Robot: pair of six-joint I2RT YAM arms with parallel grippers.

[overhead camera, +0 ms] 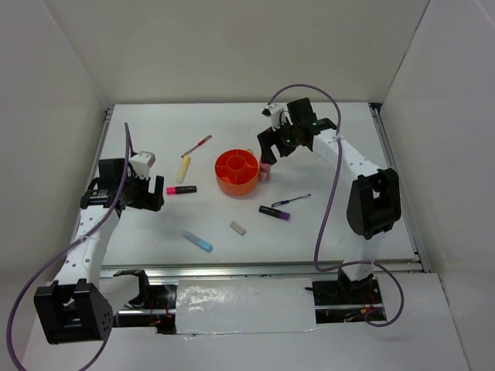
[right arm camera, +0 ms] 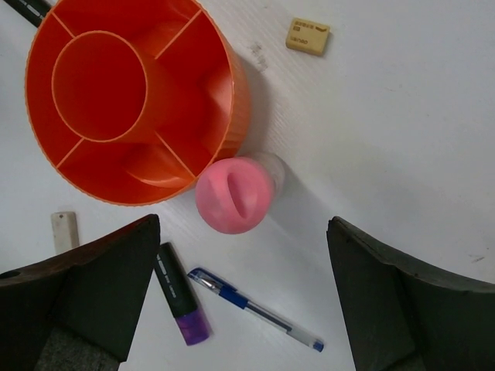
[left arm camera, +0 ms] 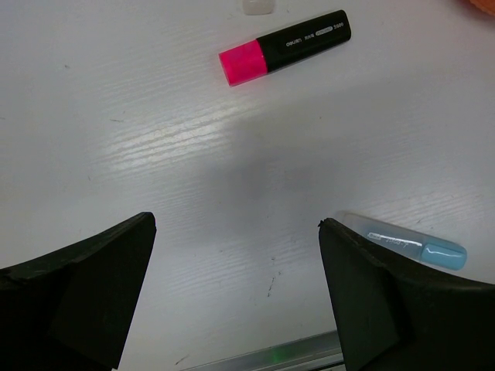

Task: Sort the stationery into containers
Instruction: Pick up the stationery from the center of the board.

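Observation:
The round orange organizer (overhead camera: pixel 237 171) stands mid-table, its compartments empty in the right wrist view (right arm camera: pixel 232 85). A pink cylinder (overhead camera: pixel 264 171) stands upright against its right side. My right gripper (overhead camera: pixel 274 144) hovers open above the cylinder (right arm camera: pixel 234 193), which lies just ahead of the fingertips (right arm camera: pixel 244 232). A purple-black marker (right arm camera: pixel 178 297) and a thin blue pen (right arm camera: pixel 255 308) lie below it. My left gripper (overhead camera: pixel 148 196) is open and empty (left arm camera: pixel 236 232). The pink-black highlighter (left arm camera: pixel 285 47) lies ahead of it and the light blue marker (left arm camera: pixel 418 246) by its right finger.
A red pen (overhead camera: pixel 196 145) and a yellow marker (overhead camera: pixel 184 168) lie left of the organizer. A grey-white eraser (overhead camera: pixel 237 227) lies in front of it. A beige eraser block (right arm camera: pixel 307 36) lies behind the cylinder. White walls enclose the table on three sides.

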